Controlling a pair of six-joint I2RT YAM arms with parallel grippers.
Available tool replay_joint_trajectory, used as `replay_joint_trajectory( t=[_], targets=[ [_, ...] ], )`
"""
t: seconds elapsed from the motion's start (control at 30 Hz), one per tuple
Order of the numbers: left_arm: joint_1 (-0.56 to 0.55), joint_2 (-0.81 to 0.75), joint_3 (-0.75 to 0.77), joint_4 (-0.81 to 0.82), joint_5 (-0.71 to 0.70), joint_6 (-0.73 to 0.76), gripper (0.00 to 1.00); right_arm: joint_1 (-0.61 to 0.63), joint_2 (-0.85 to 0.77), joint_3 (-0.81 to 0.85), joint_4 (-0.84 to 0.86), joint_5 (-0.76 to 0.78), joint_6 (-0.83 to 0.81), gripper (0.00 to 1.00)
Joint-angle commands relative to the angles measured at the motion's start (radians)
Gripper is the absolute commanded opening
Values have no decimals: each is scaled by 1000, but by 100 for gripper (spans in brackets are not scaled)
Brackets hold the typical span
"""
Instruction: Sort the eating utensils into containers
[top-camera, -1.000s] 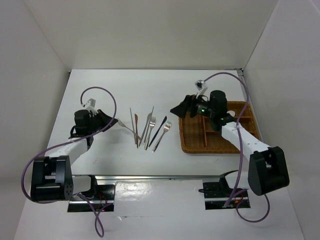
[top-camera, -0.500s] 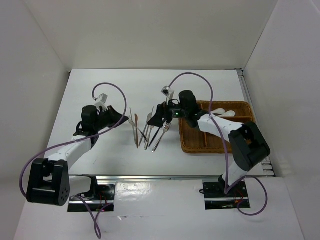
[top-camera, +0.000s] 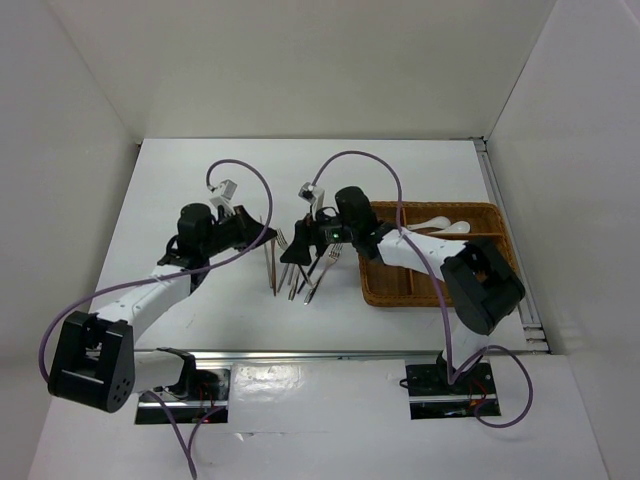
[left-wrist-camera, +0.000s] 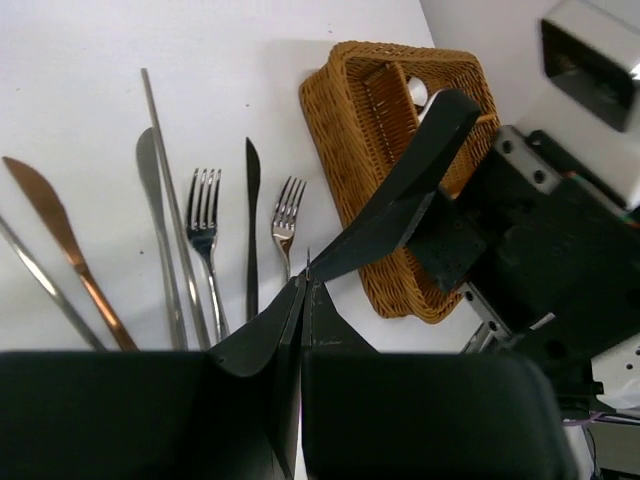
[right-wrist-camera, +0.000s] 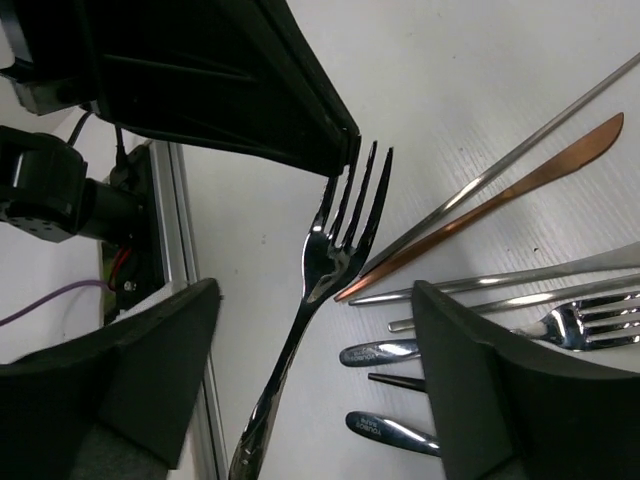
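Eating utensils (left-wrist-camera: 205, 235) lie in a loose row on the white table (top-camera: 200, 180), between the two arms and just left of the wicker tray (left-wrist-camera: 360, 170). The left wrist view gives the clearest count of the row. It has two silver forks (left-wrist-camera: 287, 210), one copper-coloured knife (left-wrist-camera: 50, 215), one silver knife (left-wrist-camera: 148, 190), one dark knife (left-wrist-camera: 251, 230) and two thin metal chopsticks (left-wrist-camera: 168, 165). These seven pieces lie roughly side by side, all pointing about the same way.

A third fork (right-wrist-camera: 330, 255) is held in the air over the row, right where the two grippers meet. That makes three forks and eight pieces outside the tray.

The left gripper (left-wrist-camera: 306, 285) has its jaws pressed together. Its tip holds the tines of the third fork in the right wrist view.

The right gripper (right-wrist-camera: 315, 300) is spread wide and grasps nothing. One finger stands on each side of that fork's handle, and neither touches it.

White spoons (top-camera: 445, 225) lie in the tray's long section along its far side. Two can be made out from above, and the right arm may hide more. The arm also covers much of the shorter sections, so I cannot tell what they hold.
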Motion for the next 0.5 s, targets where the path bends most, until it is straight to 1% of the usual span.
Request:
replay_joint_trajectory(
  t=[0.0, 0.03, 0.13, 0.17, 0.2, 0.27, 0.3, 0.33, 0.37, 0.4, 0.43, 0.47],
  targets=[
    [-22, 1, 61, 60, 7, -14, 6, 8, 21, 40, 4, 0, -22, 79],
    [-22, 10, 70, 60, 7, -14, 6, 8, 21, 40, -5, 0, -22, 75],
    [-32, 20, 81, 60, -4, -14, 6, 8, 21, 40, -5, 0, -22, 54],
    [-45, 20, 90, 60, -4, -3, 6, 8, 21, 40, -16, 19, -22, 41],
    [-45, 30, 101, 40, -4, -3, 6, 8, 21, 50, -16, 32, -22, 34],
    [-55, 40, 118, 8, -26, 11, 8, 8, 10, 50, -56, 78, -1, 23],
    [-55, 40, 127, -17, -40, 38, 10, 8, 10, 50, -68, 145, 21, 17],
    [-65, 40, 136, -63, -72, 50, 16, 8, -17, 60, -80, 185, 36, 6],
    [-65, 28, 147, -81, -91, 60, 21, 8, -31, 60, -105, 271, 68, 1],
    [-65, 9, 147, -107, -109, 69, 32, 8, -63, 60, -116, 311, 82, 0],
    [-65, -2, 147, -120, -146, 69, 39, 8, -80, 60, -138, 347, 93, 0],
    [-65, -14, 147, -129, -163, 69, 46, 8, -97, 60, -151, 427, 104, 0]
  ],
)
